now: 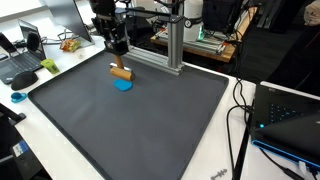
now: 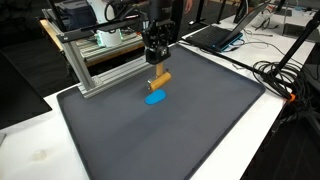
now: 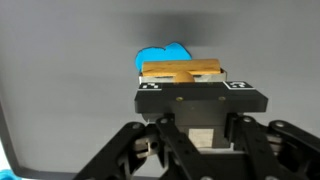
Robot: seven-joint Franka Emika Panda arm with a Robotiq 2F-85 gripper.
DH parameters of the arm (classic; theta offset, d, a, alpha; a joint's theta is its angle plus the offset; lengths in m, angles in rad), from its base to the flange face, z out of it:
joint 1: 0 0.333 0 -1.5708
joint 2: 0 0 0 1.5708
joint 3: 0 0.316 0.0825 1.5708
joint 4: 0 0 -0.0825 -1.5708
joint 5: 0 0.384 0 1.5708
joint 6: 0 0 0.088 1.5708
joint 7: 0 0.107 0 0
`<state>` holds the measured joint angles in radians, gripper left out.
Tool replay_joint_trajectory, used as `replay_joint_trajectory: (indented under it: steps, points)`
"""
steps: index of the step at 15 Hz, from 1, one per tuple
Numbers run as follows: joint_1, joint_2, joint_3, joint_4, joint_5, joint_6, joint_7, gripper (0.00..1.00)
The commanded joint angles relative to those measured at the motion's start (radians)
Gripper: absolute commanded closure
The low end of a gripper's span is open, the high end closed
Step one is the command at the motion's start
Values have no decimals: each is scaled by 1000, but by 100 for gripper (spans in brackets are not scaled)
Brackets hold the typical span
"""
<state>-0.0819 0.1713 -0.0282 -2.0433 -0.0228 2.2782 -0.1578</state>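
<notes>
In both exterior views my gripper hangs over the far part of a dark grey mat. It is shut on a small wooden roller that sticks out below the fingers, tilted. Right under the roller a flat blue piece lies on the mat; whether the two touch I cannot tell. In the wrist view the wooden roller shows just beyond my gripper, and the blue piece peeks out behind it.
An aluminium frame stands at the mat's far edge, close to the arm. Laptops sit off the mat. Black cables and a dark box lie beside it.
</notes>
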Motion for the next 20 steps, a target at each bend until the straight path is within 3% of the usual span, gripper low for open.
replay_joint_trajectory:
  steps: [1, 6, 10, 20]
  points:
    - [8, 61, -18, 33, -31, 63, 47, 78]
    - [8, 130, -51, 55, -85, 135, 96, 78]
    - [5, 161, -53, 69, -75, 114, 96, 78]
    - [12, 83, -56, 44, -60, 107, 198, 78]
